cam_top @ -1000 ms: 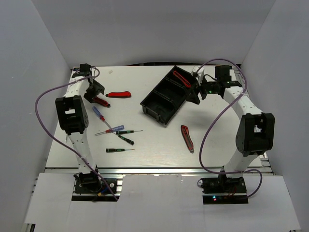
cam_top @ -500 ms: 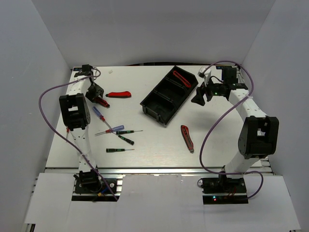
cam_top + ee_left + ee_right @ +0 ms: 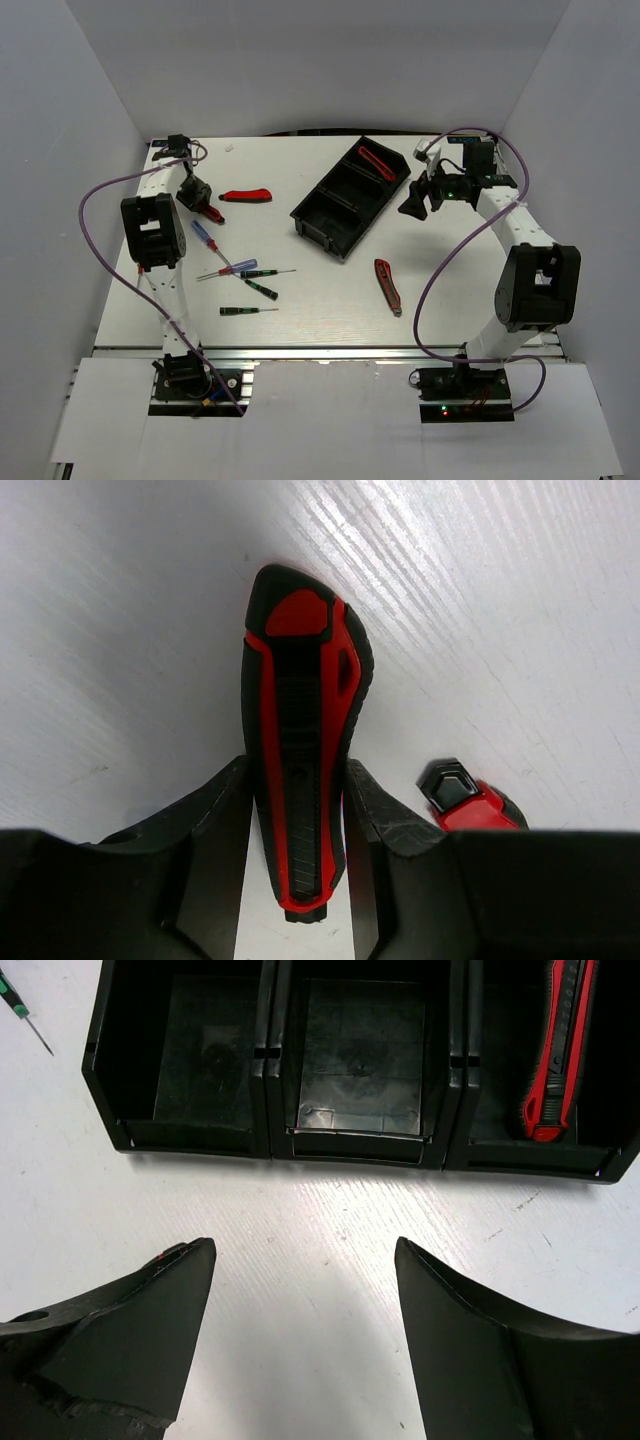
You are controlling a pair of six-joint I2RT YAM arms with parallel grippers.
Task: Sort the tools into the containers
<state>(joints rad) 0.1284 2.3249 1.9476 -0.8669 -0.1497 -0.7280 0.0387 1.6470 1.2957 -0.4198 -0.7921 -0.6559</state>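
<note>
1. A white table [image 3: 330, 300] with a faintly ribbed surface sits inside plain pale grey walls [image 3: 320, 60].
2. The left arm reaches to the far left corner, and the left gripper [image 3: 195, 192] points down at the tabletop. Its black fingers [image 3: 215, 820] press against both sides of a red-and-black utility knife. The end of another utility knife lies just to that gripper's right. Whether the gripped knife is off the table cannot be told.
3. This other knife [image 3: 245, 195] lies near that gripper, towards the table's middle. The thin screwdrivers [image 3: 245, 270] lie scattered nearer the arm's base.
4. The right arm bends inward at the far right. The right gripper [image 3: 302, 1250] is spread wide and holds nothing.
5. Directly ahead of its fingers lies the black tray [image 3: 275, 1060], made of moulded plastic with three square compartments. A slim red-and-black utility knife [image 3: 560, 1050] lies in the compartment ahead and to the right.
6. Another utility knife [image 3: 388, 285] lies on the table, well apart from the right gripper and towards the base.
</note>
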